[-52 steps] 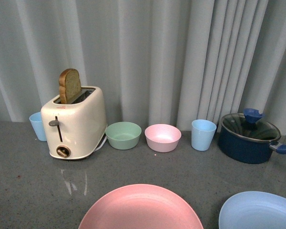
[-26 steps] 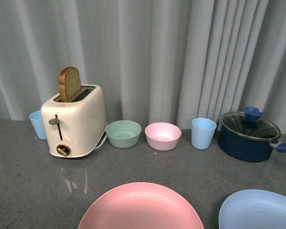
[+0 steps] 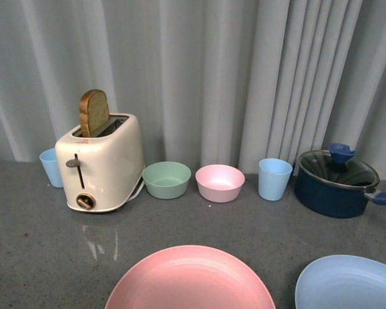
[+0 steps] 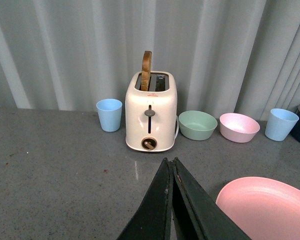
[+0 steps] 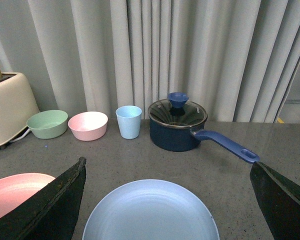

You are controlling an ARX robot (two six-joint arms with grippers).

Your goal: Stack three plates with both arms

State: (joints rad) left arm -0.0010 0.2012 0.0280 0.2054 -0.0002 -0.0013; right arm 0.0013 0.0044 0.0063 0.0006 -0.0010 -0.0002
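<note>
The pink plate [image 3: 190,280] lies on the grey counter at the near centre of the front view. The light blue plate [image 3: 349,284] lies to its right. The beige plate is out of view. Neither arm shows in the front view. In the left wrist view my left gripper [image 4: 170,162] is shut and empty, above the counter just left of the pink plate [image 4: 267,207]. In the right wrist view my right gripper [image 5: 167,162] is open wide, its fingers [image 5: 50,207] either side of the light blue plate [image 5: 151,212], with the pink plate [image 5: 15,192] at the edge.
A cream toaster [image 3: 101,164] with a slice of bread stands at the back left, a blue cup [image 3: 51,168] beside it. A green bowl [image 3: 166,179], pink bowl [image 3: 219,183], blue cup [image 3: 274,179] and lidded blue saucepan [image 3: 338,182] line the curtain.
The front view has shifted slightly; everything sits a little higher in the frame. No object on the counter has moved.
</note>
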